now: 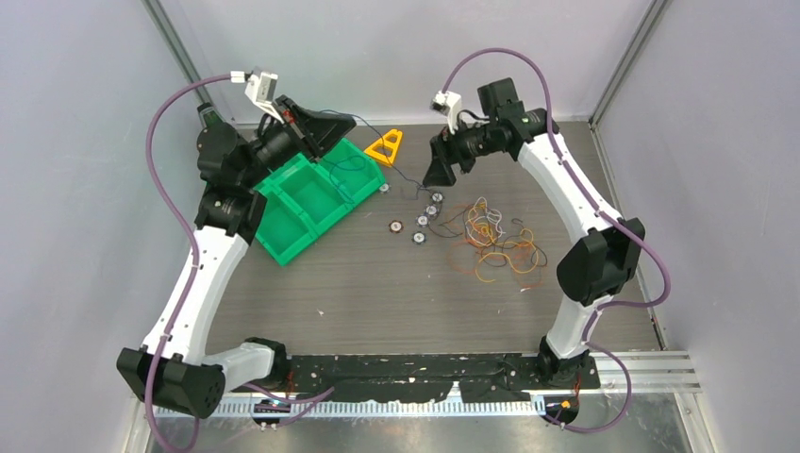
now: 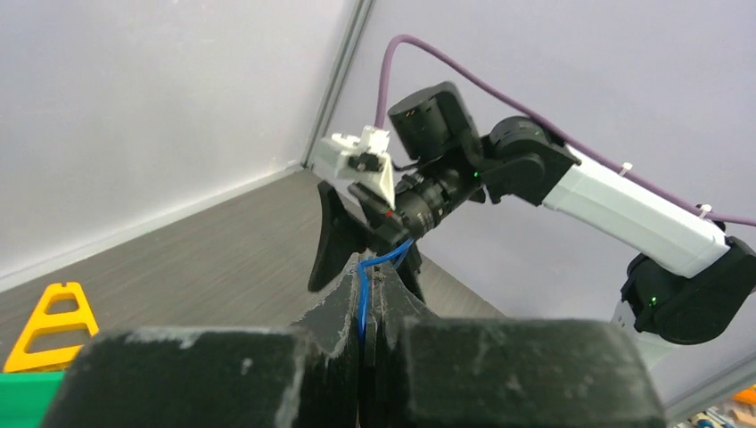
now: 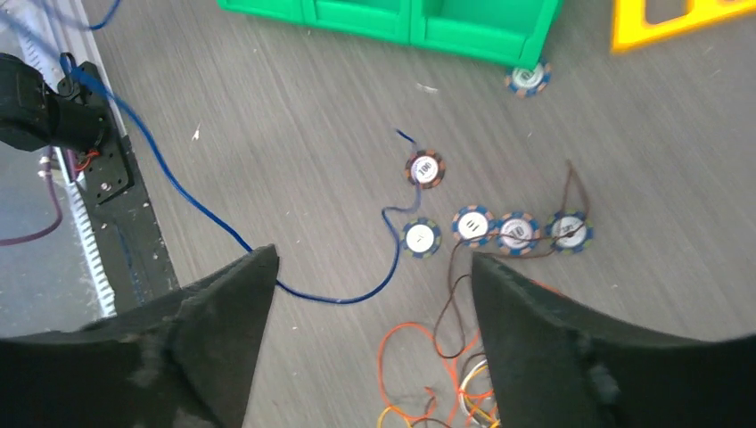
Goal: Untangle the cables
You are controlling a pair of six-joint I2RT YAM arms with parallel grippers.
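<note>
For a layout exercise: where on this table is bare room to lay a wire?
Bare: grey wood-grain tabletop between the green plastic bin, black base rail and tangle of thin coloured wires. Crowded: around the small ringed discs.

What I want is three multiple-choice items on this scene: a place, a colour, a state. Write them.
1. The green bin sits: A) left of the wire tangle B) right of it C) on it.
2. The wire clamped in the left end effector is: A) orange B) blue C) white.
3. The right end effector is: A) shut on a disc B) open, empty C) out of view.
A: top view shows it left. B: blue strand pinched in shut jaws. B: jaws wide, nothing between.
</note>
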